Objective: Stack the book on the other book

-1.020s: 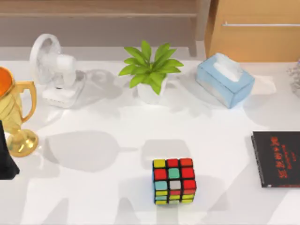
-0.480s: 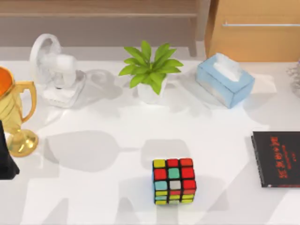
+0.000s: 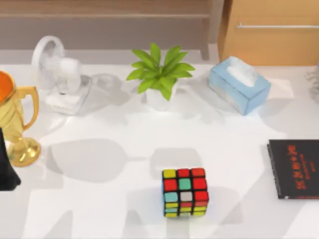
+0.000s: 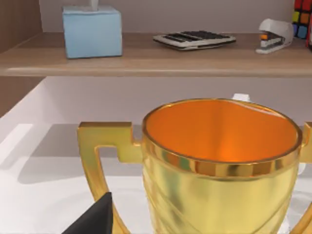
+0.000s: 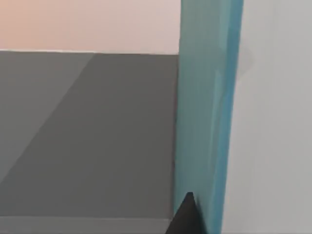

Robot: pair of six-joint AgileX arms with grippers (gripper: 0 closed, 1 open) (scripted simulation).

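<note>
— Nothing on the table (image 3: pixel 99 214) shifts between frames: the other book (image 3: pixel 295 168) lies flat at the right edge, cube (image 3: pixel 185 192) mid-front.

— And the book (image 5: pixel 207 112)?

— Close against the right wrist camera, a dark fingertip (image 5: pixel 184 217) touching it; whether it's clamped, hard to tell. Left arm (image 3: pixel 7 169) sits by the trophy (image 3: pixel 15 124). Best approach: lower level, square over the black cover.

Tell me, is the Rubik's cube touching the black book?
Apart. The top view shows bare white table between the Rubik's cube and the black book.
</note>
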